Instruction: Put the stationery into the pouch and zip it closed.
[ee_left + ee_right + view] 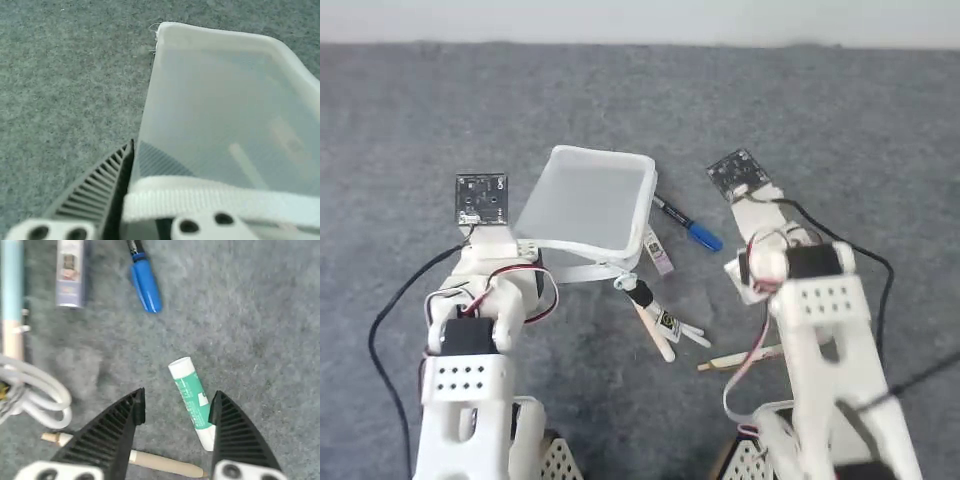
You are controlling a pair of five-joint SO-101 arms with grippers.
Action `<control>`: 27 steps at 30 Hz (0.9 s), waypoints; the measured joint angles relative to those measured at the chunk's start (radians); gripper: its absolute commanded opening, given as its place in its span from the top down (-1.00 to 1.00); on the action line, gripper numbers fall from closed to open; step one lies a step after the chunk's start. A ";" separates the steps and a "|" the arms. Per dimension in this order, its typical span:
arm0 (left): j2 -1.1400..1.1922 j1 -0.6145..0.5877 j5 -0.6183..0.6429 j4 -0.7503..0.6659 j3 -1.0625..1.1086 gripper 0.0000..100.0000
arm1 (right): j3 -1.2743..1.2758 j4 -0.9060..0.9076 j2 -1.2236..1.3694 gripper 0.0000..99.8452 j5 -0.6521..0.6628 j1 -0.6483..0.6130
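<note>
From here, the left gripper (137, 155) is clamped on the white band at the near edge of the translucent white plastic pouch (588, 200), which sits tilted on the grey felt table cover (840, 130). The right gripper (180, 397) gapes wide, its 2 ribbed black fingers (107, 432) either side of a green-and-white glue stick (192, 400). A blue-capped pen (145, 285) and a small lilac block (70, 272) lie near, apart. Open felt surrounds the pouch's far edge.
</note>
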 measured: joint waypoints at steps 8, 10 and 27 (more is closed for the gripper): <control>0.000 0.000 0.000 0.000 0.000 0.98 | -0.046 -0.049 0.224 0.59 0.078 0.011; 0.000 0.000 0.000 0.000 0.000 0.98 | -0.068 -0.049 0.269 0.59 0.080 0.018; 0.000 0.000 0.000 0.000 0.000 0.98 | -0.282 -0.054 0.687 0.98 0.081 0.029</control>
